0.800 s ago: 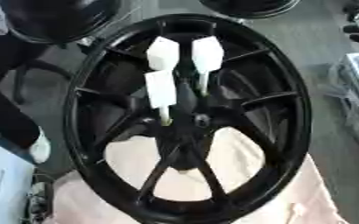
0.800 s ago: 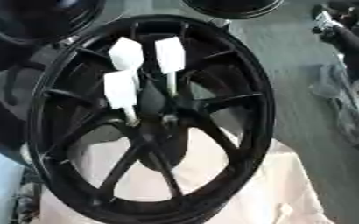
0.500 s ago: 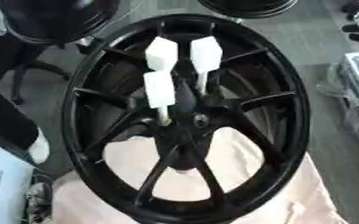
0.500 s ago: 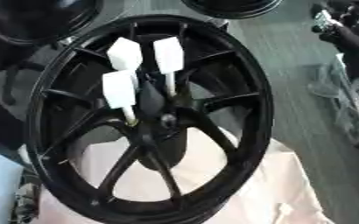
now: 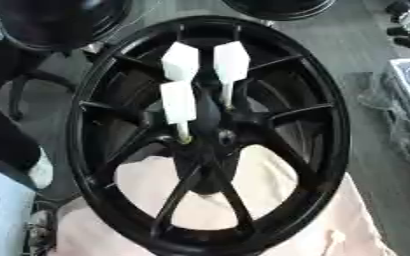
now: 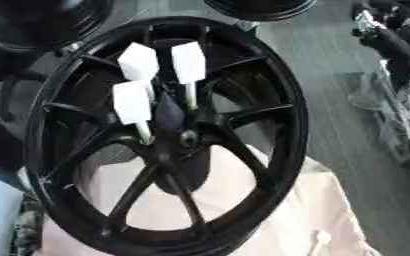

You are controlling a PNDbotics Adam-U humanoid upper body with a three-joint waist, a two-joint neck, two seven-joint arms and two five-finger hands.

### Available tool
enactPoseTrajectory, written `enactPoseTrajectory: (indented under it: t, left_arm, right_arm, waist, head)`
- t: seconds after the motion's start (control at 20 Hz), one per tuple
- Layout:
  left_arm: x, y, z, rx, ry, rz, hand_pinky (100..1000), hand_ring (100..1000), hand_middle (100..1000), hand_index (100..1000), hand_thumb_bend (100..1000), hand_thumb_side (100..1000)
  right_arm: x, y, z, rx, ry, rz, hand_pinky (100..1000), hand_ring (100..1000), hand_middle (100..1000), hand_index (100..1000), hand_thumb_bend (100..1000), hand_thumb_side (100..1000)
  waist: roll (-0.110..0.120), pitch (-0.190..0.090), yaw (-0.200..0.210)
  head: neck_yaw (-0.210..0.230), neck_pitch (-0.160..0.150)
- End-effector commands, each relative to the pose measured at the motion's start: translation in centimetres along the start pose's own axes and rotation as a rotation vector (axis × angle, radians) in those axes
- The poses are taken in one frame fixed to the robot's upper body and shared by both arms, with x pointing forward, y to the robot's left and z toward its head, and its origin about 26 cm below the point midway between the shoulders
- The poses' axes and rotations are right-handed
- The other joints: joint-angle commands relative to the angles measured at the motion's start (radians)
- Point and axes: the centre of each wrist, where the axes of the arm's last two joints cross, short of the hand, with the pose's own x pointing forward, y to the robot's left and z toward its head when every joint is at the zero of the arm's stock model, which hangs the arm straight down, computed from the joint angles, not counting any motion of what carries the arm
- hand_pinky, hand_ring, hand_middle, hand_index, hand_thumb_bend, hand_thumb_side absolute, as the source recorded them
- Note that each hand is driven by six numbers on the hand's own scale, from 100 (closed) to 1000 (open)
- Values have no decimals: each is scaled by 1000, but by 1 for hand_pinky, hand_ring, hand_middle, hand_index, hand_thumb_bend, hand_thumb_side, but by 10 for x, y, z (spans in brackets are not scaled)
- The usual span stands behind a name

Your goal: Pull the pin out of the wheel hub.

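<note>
Standing in the black wheel hub (image 5: 210, 145): three white pins (image 5: 179, 102).

Part of the robot's hand shows in both views

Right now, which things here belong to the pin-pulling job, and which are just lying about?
Job: wheel; hub; three white-handled pins standing in it.

Lying about: pale cloth under the wheel; other dark wheels behind; clutter at right. A robot hand shows at the upper right.

Three white-headed pins (image 5: 178, 102) stand in the black wheel hub (image 5: 210, 135).
</note>
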Motion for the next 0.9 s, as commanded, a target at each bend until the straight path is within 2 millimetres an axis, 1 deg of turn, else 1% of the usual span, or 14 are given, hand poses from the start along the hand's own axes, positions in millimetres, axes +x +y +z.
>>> enactPoseTrajectory:
  t: [0.05,0.35,0.45,0.5,0.6,0.65,0.7,0.9]
  left_arm:
    - [18,5,12,-30,10,-34,834,777,728,836,264,454]
    - [49,-14,24,-123,66,-85,829,770,756,855,330,495]
    - [52,-18,24,-154,76,-95,825,763,769,863,355,508]
    - [52,-20,23,-175,80,-101,822,758,771,865,367,531]
    - [53,-23,21,-212,83,-110,820,752,765,864,376,552]
    - [53,-25,20,-230,80,-113,813,733,743,860,389,589]
    - [54,-26,19,-248,76,-113,810,727,738,857,394,597]
    - [55,-31,16,-301,65,-128,814,726,733,836,439,615]
  right_arm:
    - [15,-10,-2,-6,-39,31,875,768,726,900,245,473]
    - [15,-9,-3,3,-38,40,875,768,727,900,243,476]
    - [15,-9,-3,7,-38,43,875,768,727,900,242,476]
    - [16,-8,-3,9,-38,44,875,768,727,900,241,477]
    - [16,-8,-3,10,-39,46,875,768,727,900,241,477]
    - [16,-8,-3,10,-38,47,875,768,727,900,241,477]
    - [15,-8,-3,11,-37,47,875,768,726,900,238,468]
    - [15,-8,-3,12,-34,47,876,769,727,900,240,478]
  waist:
    - [1,-24,1]
    - [7,-18,0]
    - [9,-17,0]
    - [10,-16,0]
    - [12,-15,0]
    - [12,-14,0]
    - [12,-13,0]
    - [11,-10,0]
  head:
    - [-4,4]
    - [-4,3]
    - [-4,3]
    - [-4,2]
    - [-4,2]
    - [-4,2]
    - [-4,3]
    - [-1,3]
